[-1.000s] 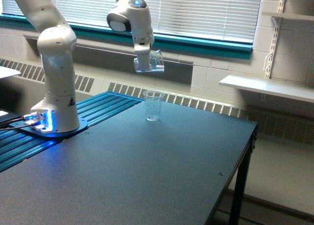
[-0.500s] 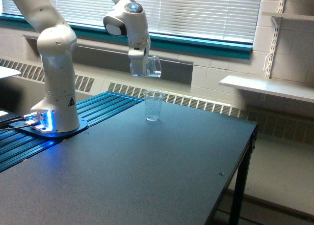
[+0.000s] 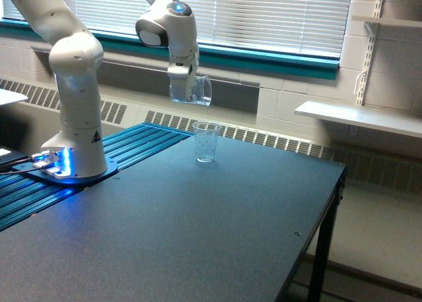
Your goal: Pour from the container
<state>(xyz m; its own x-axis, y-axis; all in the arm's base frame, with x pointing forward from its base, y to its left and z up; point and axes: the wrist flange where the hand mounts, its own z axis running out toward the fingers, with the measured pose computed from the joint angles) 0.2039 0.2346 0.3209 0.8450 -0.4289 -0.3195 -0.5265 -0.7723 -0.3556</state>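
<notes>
My gripper (image 3: 180,90) hangs in the air above the back of the dark table (image 3: 198,236), shut on the container (image 3: 198,90), a small clear plastic cup. The container lies tipped on its side with its mouth toward the exterior view's right. I cannot make out its contents from here. Below it and slightly to the right, a taller, narrower clear cup (image 3: 206,142) with faint marks stands upright on the table. The container sits well above that cup's rim and does not touch it.
The arm's white base (image 3: 74,150) stands on a blue ribbed strip (image 3: 132,147) at the exterior view's left. The table's right edge (image 3: 330,210) drops off to the floor. A wall shelf (image 3: 359,117) and window blinds are behind.
The gripper has carried the container a little to the left, and the wrist has turned. The cup on the table has not moved.
</notes>
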